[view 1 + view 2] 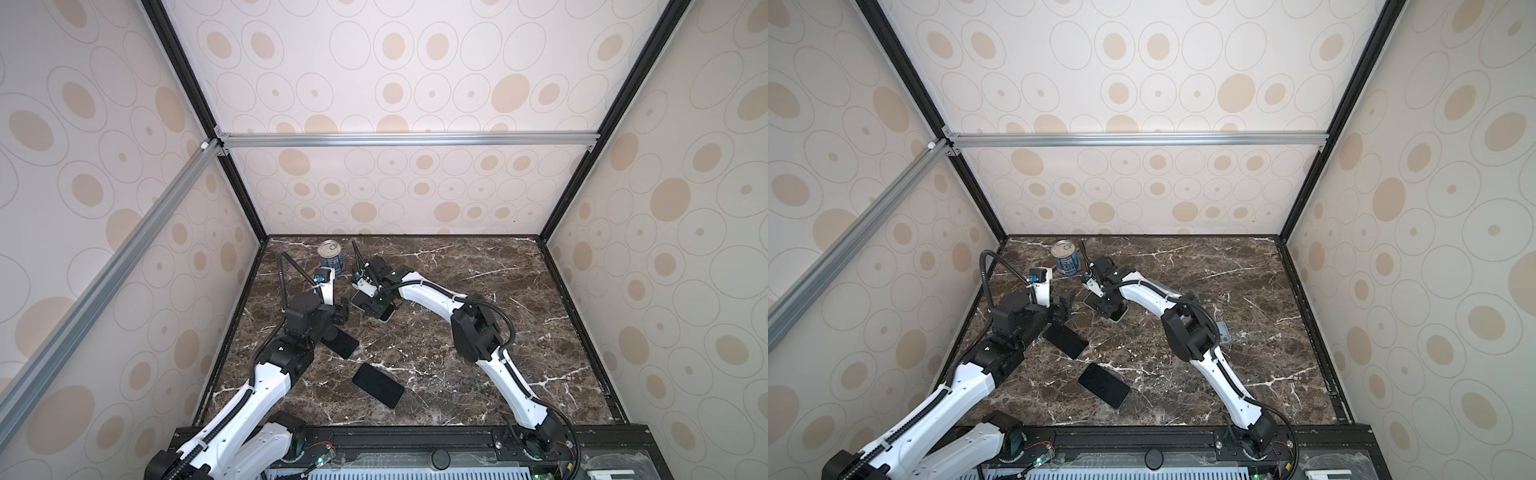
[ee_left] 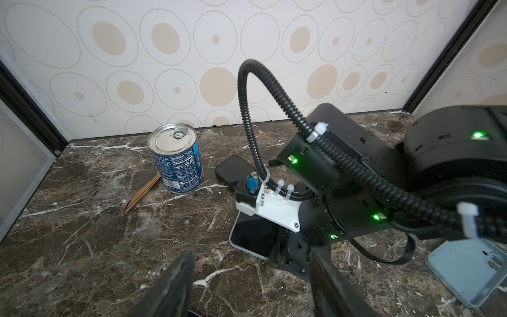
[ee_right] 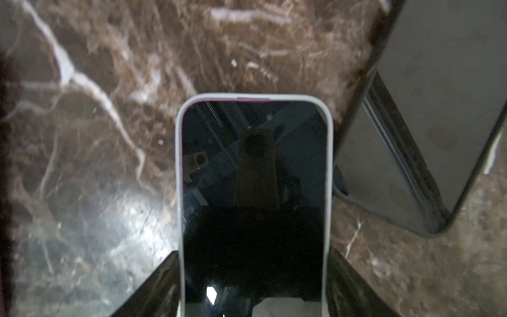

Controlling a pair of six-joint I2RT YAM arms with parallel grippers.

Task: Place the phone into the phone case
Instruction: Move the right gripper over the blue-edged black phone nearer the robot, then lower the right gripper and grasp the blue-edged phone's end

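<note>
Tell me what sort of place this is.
Probably an enclosed robot test cell, not a home: patterned wall panels in an aluminium frame, a marble-look tabletop, and a left arm and right arm mounted at its front edge.

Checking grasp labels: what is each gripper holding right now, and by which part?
The right gripper grips the cased phone by its two long edges; the left gripper is open, holding nothing.

table [image 1: 457, 353]: glossy marble | can [image 2: 175, 159]: shiny metal | phone [image 3: 255, 192]: glossy glass | phone case [image 3: 329, 153]: matt plastic
</note>
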